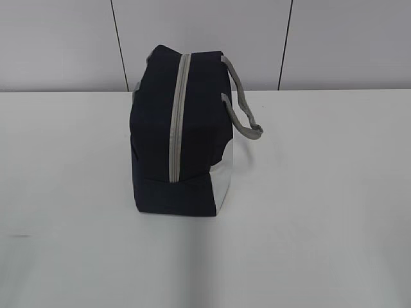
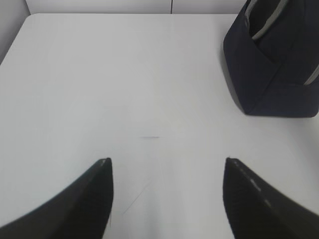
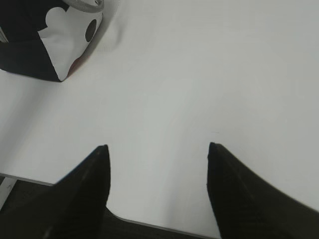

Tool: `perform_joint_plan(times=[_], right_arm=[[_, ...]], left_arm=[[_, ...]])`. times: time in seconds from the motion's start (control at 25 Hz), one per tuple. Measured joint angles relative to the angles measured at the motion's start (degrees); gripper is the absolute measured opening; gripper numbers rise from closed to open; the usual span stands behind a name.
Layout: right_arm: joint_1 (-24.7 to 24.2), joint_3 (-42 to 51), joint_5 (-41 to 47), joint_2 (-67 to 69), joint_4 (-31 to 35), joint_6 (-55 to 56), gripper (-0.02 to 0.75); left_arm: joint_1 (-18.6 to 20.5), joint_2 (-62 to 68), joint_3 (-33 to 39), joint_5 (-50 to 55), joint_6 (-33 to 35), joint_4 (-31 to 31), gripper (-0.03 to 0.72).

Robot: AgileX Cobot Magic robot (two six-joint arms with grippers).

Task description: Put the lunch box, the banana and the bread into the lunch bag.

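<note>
Lunch bag (image 1: pixel 173 135): navy, zipped shut, mid-table (image 1: pixel 321 224), grey zipper facing front
Handle (image 1: pixel 247 115): grey strap, hanging right
Left gripper (image 2: pixel 167 172): jaws apart, empty, bag off to its right
Right gripper (image 3: pixel 157 154): jaws apart, empty, near table edge

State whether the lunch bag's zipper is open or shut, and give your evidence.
Shut, as far as visible: the lunch bag shows its grey zipper as one unbroken closed strip, with no lining or contents showing.

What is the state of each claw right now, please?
Left claw: open, holding nothing, above the bare table.
Right claw: open, holding nothing, near the table's edge.
</note>
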Motion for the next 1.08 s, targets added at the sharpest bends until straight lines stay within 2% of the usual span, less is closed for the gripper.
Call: perform_joint_plan(times=[1.08], right_arm=[[0.0,0.0,0.0,0.0,0.0,0.1,0.482]], left_arm=[[0.0,0.0,0.0,0.0,0.0,0.0,0.498]])
